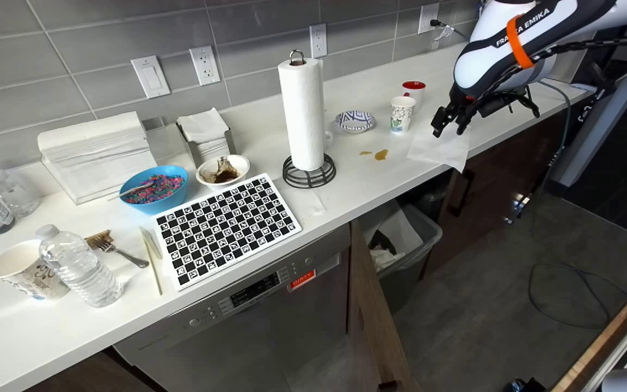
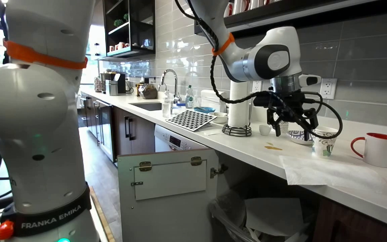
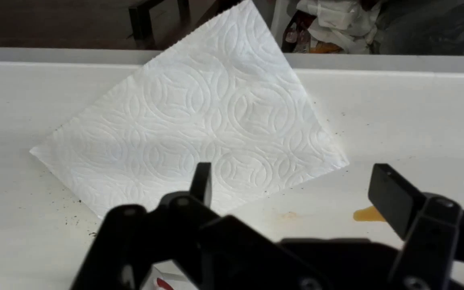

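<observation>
Below the claw (image 3: 290, 183), as I am looking through the wrist view, a paper towel (image 3: 199, 117) is lying askew on the counter (image 3: 409, 112), one corner sticking out past the front edge. Two fingers are standing wide apart on the claw; one tip is showing over the towel's lower part, and the other is showing off to its side, next to an amber spill (image 3: 365, 214). Dark crumbs (image 3: 92, 234) are dotting the surface around the towel.

In an exterior view I am finding the claw (image 1: 449, 130) hovering over the counter, with the towel (image 1: 438, 147) showing just under its fingertips. A printed paper cup (image 1: 401, 117) is standing beside the towel, a patterned bowl (image 1: 355, 121) is sitting beside that cup, and a paper roll (image 1: 301, 117) is standing upright farther along. Under the counter, a bin (image 1: 409, 272) is holding crumpled white paper (image 1: 385, 258).

In an exterior view I am also watching the claw (image 2: 292, 134) pointing down, its fingers hanging spread above the counter and apart from the towel (image 2: 328, 174). That towel is lying lower and closer to the camera, drooping over the front edge. A white mug (image 2: 380, 150) with a red rim is standing behind it; below, a cupboard door (image 2: 166, 208) is standing open.
</observation>
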